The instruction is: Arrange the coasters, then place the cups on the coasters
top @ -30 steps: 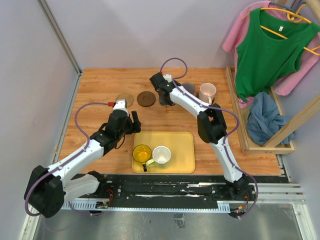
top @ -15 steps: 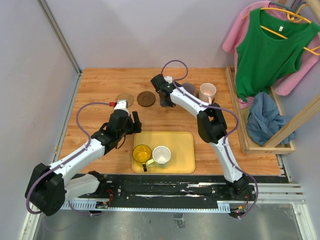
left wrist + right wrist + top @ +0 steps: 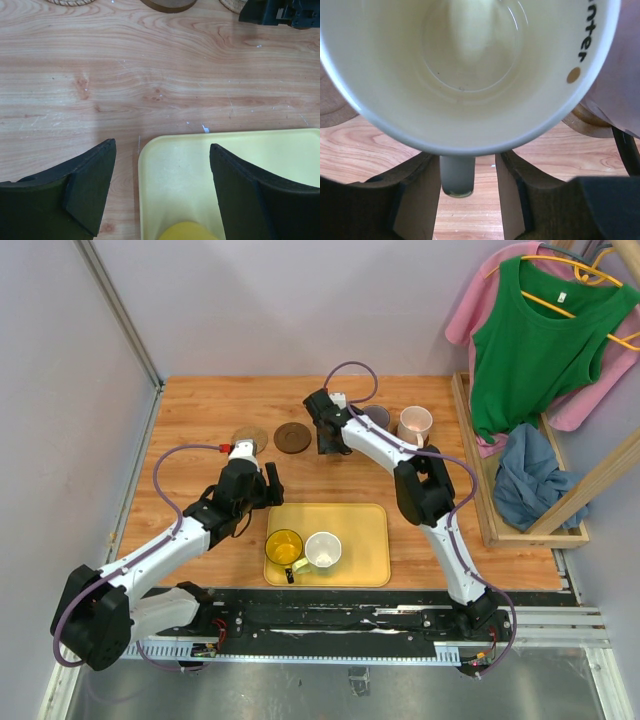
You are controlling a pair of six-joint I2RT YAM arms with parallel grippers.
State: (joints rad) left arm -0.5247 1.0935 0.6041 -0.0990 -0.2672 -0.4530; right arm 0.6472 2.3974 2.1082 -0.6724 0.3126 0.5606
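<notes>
Cream mug (image 3: pixel 470 65) stands far back on the desk (image 3: pixel 200 400), its handle between the right pincer's (image 3: pixel 467 170) fingers, which are narrowly parted and loose of it on one side. Tan coaster (image 3: pixel 250 437) and brown coaster (image 3: pixel 292 437) lie just left. The left pincer (image 3: pixel 160 190) hangs wide over the tray's (image 3: pixel 200 165) corner.

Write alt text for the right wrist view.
An empty cream cup seen from above fills the frame, its handle pointing down between the right gripper's open dark fingers. Wooden table shows below, with the edge of a brown coaster at left and another at right.
</notes>
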